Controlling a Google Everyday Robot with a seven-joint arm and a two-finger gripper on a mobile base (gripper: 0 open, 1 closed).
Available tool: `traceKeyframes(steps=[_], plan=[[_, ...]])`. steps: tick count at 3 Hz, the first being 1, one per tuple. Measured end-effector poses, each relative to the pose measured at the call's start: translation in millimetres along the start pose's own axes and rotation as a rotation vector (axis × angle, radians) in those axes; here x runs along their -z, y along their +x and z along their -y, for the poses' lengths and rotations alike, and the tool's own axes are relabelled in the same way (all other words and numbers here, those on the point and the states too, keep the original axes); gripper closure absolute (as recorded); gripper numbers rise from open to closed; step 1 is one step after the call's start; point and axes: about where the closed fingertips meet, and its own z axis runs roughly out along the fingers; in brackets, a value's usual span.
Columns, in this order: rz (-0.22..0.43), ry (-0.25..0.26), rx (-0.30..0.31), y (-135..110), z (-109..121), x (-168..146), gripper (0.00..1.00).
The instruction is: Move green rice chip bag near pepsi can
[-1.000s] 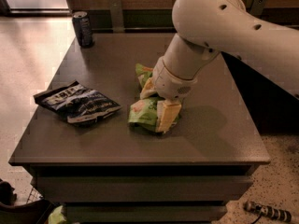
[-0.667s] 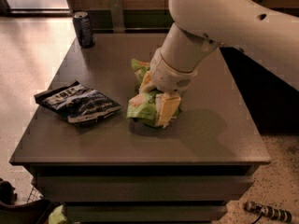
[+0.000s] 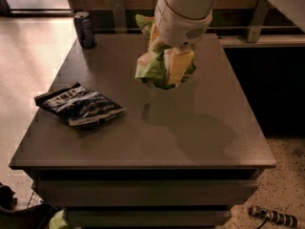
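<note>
- Gripper (image 3: pixel 172 69) – at the end of the white arm (image 3: pixel 186 8), over the far middle of the table (image 3: pixel 205 132). Its pale fingers (image 3: pixel 179 65) are clamped on the green rice chip bag (image 3: pixel 150 67).
- Green rice chip bag – crumpled and bunched under the wrist, hanging clear of the tabletop. Its shadow falls on the surface just nearer and slightly right.
- Pepsi can (image 3: pixel 85 29) – upright at the far left corner of the table, well apart from the held bag and to its left.
- 1 black-and-white chip bag (image 3: pixel 78 105) – lies flat by the left edge, nearer than the can, apart from both the can and the green bag.
</note>
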Motion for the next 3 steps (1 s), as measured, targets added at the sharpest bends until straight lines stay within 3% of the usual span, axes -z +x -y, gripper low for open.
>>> traceKeyframes(steps=[1, 2, 3], plan=[[-0.012, 0.061, 0.015, 22, 43, 20, 1.00], [0.046, 0.071, 0.053, 35, 85, 6, 1.00], [0.058, 0.139, 0.044, 41, 108, 23, 1.00]])
